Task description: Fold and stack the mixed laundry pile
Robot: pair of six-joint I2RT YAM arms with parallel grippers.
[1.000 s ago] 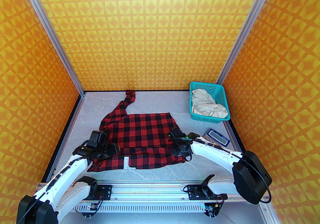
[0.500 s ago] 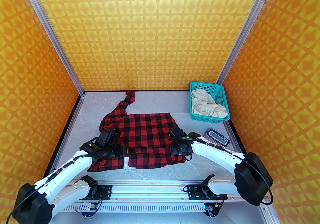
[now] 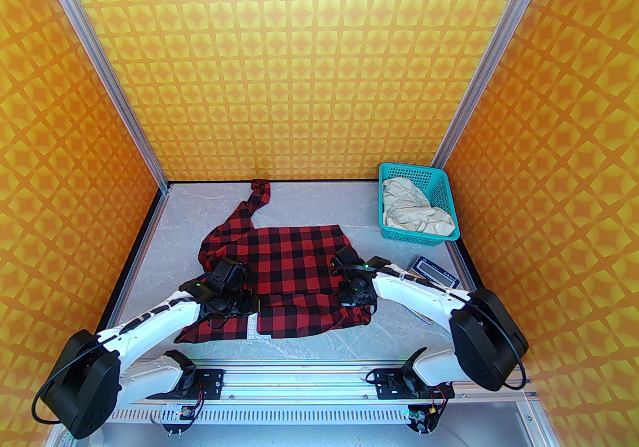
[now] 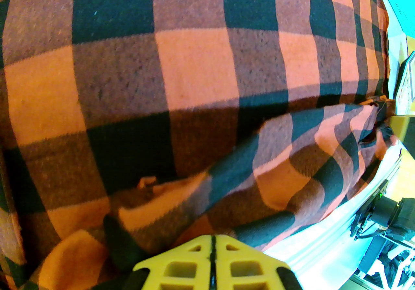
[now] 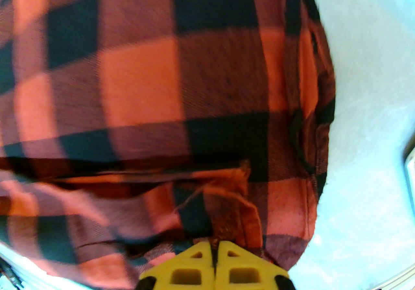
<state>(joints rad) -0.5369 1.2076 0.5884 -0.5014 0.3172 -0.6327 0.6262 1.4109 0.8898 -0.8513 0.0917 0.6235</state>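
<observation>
grey counter (image 3: 309, 340) holds the check shirt (image 3: 294, 255) left of the teal basket (image 3: 440, 185), its near fold running side to side, left tool (image 3: 252, 305) and right tool (image 3: 348, 301) each pinched shut on an end.

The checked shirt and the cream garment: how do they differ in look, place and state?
The checked shirt is red-and-black patterned; the cream garment is plain. The checked shirt lies spread on the table, its near edge folded over; the cream garment sits crumpled in the teal basket. Both are soft cloth.
</observation>
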